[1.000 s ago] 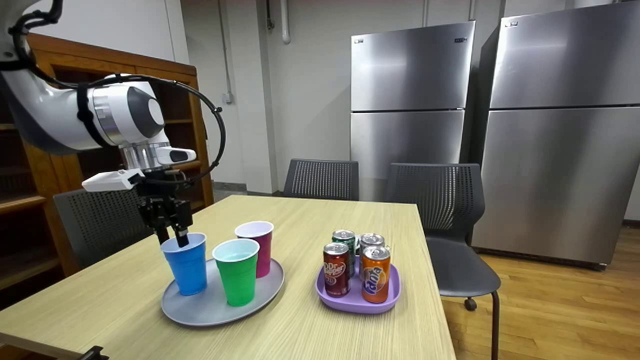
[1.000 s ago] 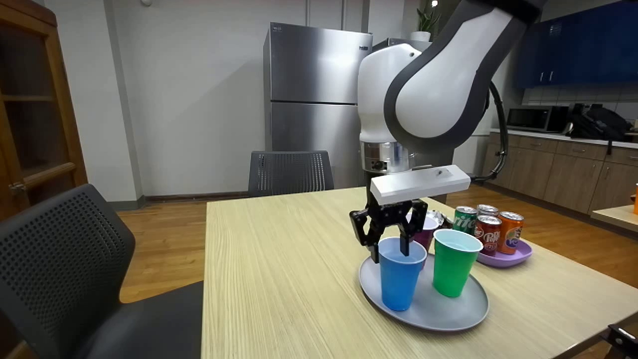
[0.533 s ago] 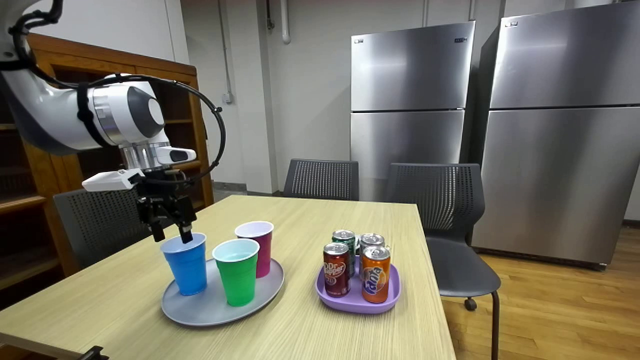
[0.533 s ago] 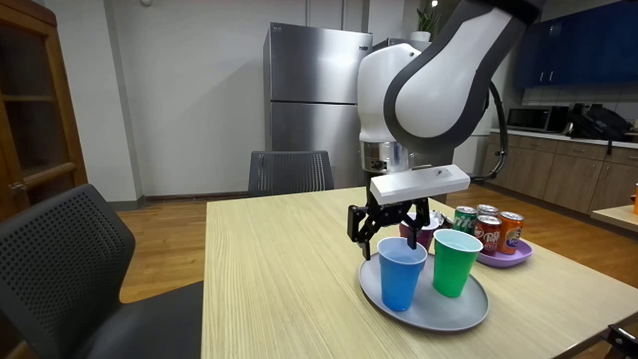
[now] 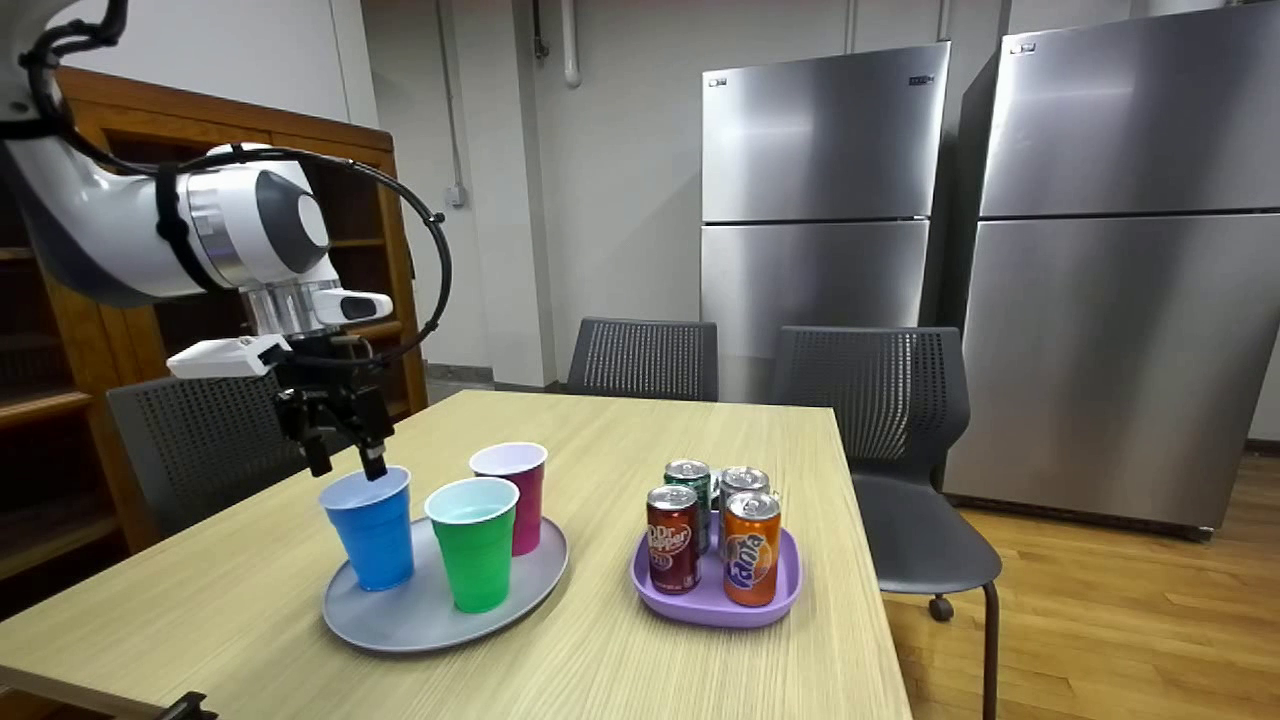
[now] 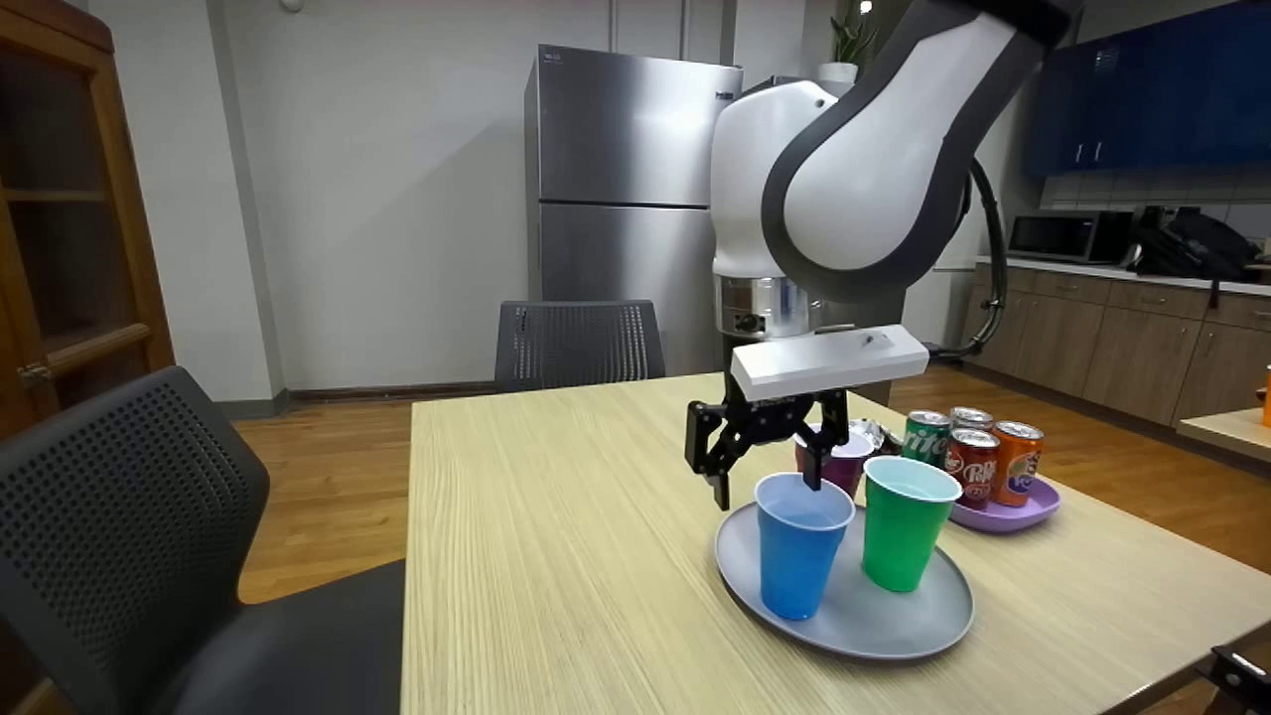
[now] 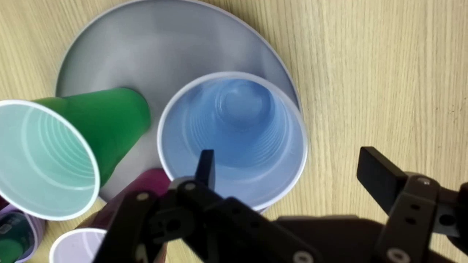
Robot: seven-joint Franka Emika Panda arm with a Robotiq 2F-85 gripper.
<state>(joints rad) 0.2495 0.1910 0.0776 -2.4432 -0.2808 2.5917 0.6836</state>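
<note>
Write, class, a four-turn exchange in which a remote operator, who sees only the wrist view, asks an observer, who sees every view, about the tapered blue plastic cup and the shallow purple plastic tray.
Operator: My wrist view looks down into the tapered blue plastic cup, hiding where its base rests. Is that on the round grey plastic-looking plate?
Observer: Yes; in both exterior views its base rests on the plate, inside the rim.
Operator: Only a small part of the shallow purple plastic tray enters my picture. Can you read a label there?
Observer: Yes; in an exterior view, an orange metal can standing on the tray reads Fanta.
</note>
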